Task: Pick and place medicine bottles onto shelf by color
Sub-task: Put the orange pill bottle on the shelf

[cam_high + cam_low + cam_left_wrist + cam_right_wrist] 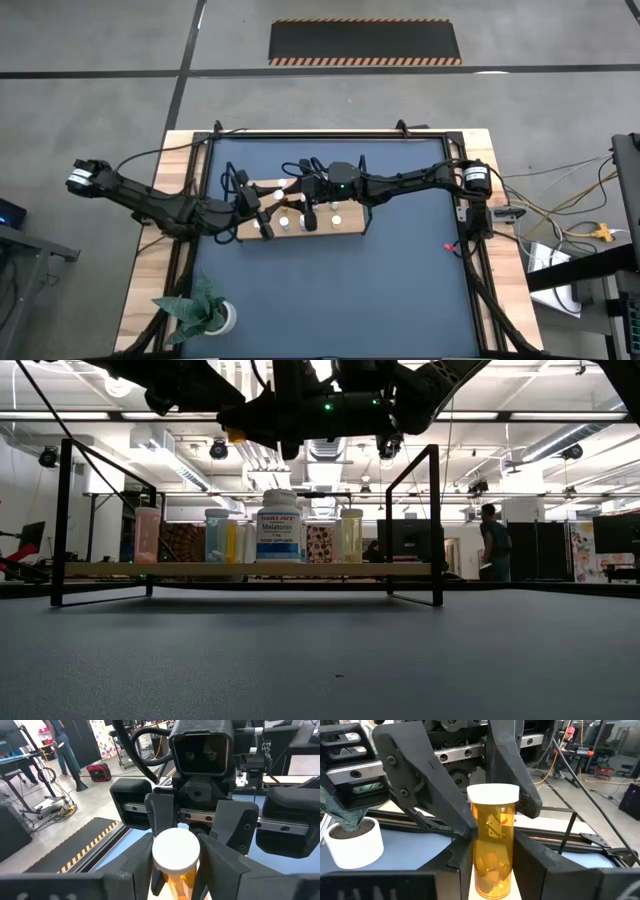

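Observation:
An orange pill bottle with a white cap [492, 845] is held up between both grippers, above the light-brown shelf [200, 569], whose black frame ends stand on the dark blue table. My left gripper [176, 870] comes from the table's left and my right gripper [492, 870] from the right. They face each other over the shelf [345, 228], and both are shut on this bottle. Other bottles stand upright on the shelf board: a pink one [147, 535], a large white one [279, 525] and a yellowish one [351, 535]. My left gripper pinches the orange bottle at its top end, one finger [142, 865] on each side of the white cap [175, 851], coming level from the table's left. My right gripper pinches the same bottle lower down, on its orange body [492, 870], with a finger [462, 857] on each side, level from the right. The bottle stands upright in both holds, lifted clear of the shelf.
A white pot with a green plant [215, 315] stands at the table's near left corner. Cables lie along the table's right edge [540, 210]. People stand in the room beyond the table [490, 540].

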Tool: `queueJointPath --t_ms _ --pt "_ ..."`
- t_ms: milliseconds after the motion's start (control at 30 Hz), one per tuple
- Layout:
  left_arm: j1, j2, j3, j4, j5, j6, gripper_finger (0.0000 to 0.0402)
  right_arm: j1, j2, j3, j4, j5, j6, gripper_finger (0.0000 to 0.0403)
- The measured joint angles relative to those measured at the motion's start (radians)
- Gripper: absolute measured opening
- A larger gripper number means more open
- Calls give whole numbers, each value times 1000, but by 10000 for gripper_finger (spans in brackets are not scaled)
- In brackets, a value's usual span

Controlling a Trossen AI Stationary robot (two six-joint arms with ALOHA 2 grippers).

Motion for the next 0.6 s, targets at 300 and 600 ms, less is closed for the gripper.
queueJointPath --t_ms 300,600 --pt "0 1 1 -5 1 1 84 -1 0 0 -12 7 11 157" --pt "0 -4 1 -5 -2 0 106 -1 -1 0 -36 2 13 177"
